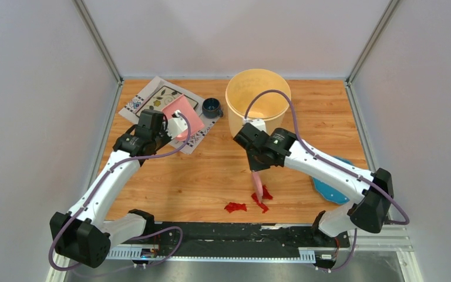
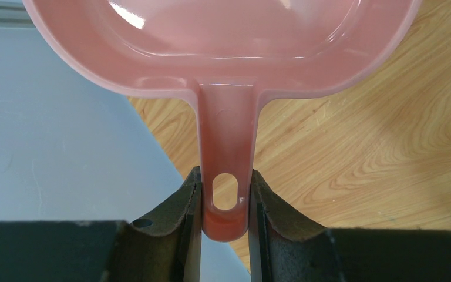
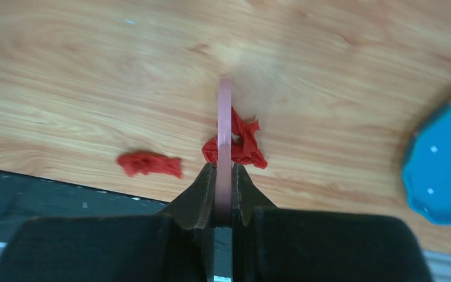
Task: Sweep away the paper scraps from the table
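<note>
Orange-brown wood-grain bench spans the space between pale grey walls. The right claw is pinched narrow on a thin pink brush, seen edge-on, with its far end against a clump of the paper scraps. These are crumpled red bits near the bench's front edge, and one lies apart. The left claw clamps the slotted handle of a glossy pink dustpan, which overlaps a white patterned placemat in the top view. On the placemat's right corner stands a small blue cup. A tall cream bucket sits at the back, and a blue dotted disc lies to the right.
</note>
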